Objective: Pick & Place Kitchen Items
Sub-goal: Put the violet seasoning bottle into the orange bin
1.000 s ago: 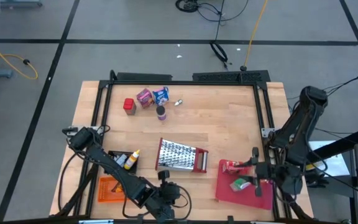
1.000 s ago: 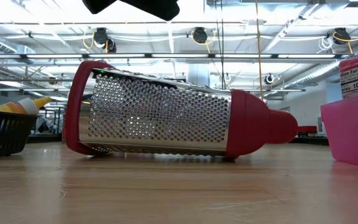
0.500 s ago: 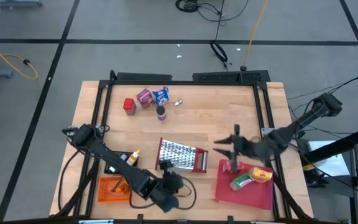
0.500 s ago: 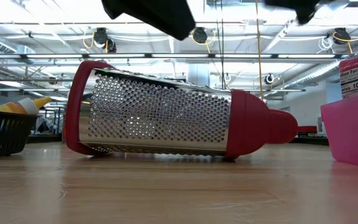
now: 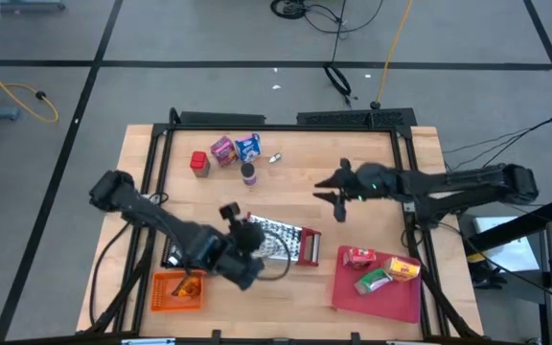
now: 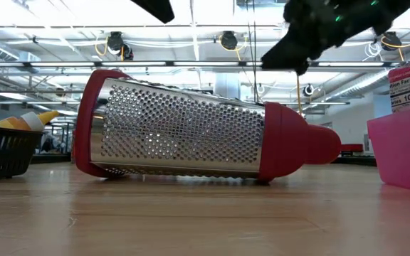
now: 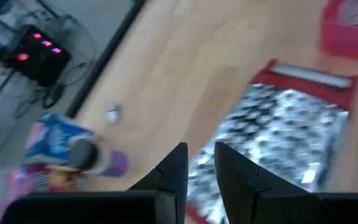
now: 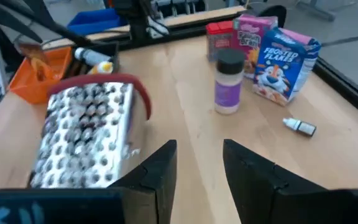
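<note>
The kitchen items stand in a group near the far left: a red box (image 5: 198, 163), a pink box (image 5: 222, 149), a blue cereal box (image 5: 248, 146), a dark-capped jar (image 5: 248, 173) and a tiny bottle (image 5: 276, 157). My right gripper (image 5: 326, 195) hovers open over mid-table, right of the group; its wrist view faces the jar (image 8: 229, 81) and the blue box (image 8: 288, 59). My left gripper (image 5: 228, 208) hangs over the steel grater's (image 5: 281, 240) left end, its fingers (image 7: 173, 171) a narrow gap apart. A red carton (image 5: 357, 256), green packet (image 5: 372, 281) and yellow packet (image 5: 402, 269) lie on the red tray (image 5: 391, 305).
The grater (image 6: 184, 131) lies on its side mid-table, between both arms and the near edge. A black basket (image 5: 175, 251) with a yellow bottle and an orange basket (image 5: 172, 292) sit near left. Bare wood shows between the group and the tray.
My right gripper has left the red tray and swung toward the far left, out over mid-table; a yellow packet now shows on the tray where it was. My left gripper has moved from the near edge toward the far side, over the grater's left end.
</note>
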You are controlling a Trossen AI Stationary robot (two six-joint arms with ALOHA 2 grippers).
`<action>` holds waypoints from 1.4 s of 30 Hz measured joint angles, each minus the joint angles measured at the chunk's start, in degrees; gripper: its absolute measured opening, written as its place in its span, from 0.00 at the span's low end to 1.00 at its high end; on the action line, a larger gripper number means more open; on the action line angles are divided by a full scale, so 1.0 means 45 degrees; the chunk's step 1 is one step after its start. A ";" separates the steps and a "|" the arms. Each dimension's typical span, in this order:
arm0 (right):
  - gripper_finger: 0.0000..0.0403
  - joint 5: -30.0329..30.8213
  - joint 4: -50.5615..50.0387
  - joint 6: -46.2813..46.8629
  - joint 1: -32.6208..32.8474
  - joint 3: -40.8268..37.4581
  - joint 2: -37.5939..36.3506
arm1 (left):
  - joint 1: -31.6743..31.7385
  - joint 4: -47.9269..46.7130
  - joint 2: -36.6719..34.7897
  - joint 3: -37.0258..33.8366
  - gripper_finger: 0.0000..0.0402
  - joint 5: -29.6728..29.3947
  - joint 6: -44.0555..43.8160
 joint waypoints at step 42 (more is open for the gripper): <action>0.32 -0.3303 0.1872 -0.0854 -0.2079 0.0217 0.1916 | 1.0460 0.8000 -0.5686 -0.8189 0.60 0.9167 0.5730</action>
